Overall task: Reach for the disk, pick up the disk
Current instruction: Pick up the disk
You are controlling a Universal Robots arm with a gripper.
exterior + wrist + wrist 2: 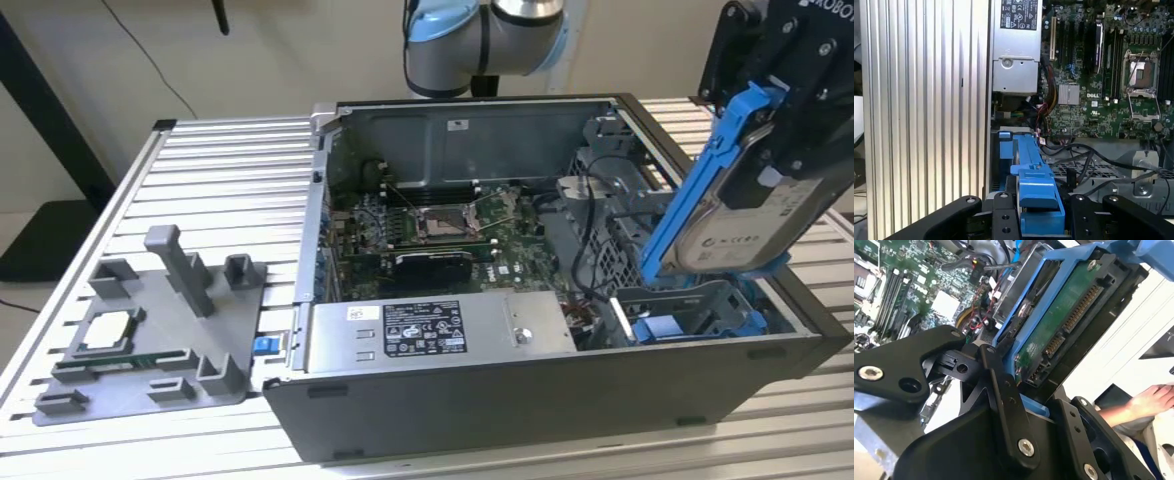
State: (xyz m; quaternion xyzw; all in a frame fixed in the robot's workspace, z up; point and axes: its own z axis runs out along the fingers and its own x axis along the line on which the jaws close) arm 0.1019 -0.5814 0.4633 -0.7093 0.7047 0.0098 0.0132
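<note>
The black robot gripper (781, 110) pinches the flat silver metal disk with blue plastic rails (727, 215), lifted above the open grey computer case (534, 390) at the exterior view's right. It looks stiff, heavy-ish and breakable; the rails seem safest to hold.

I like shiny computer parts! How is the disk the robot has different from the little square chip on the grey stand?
The disk is bigger than the processor chip. The disk has blue side rails; the chip has none. The disk is tilted up in the air, clamped in the gripper above the open computer case, while the chip lies flat on the grey stand beside the case. Both are silver.
</note>
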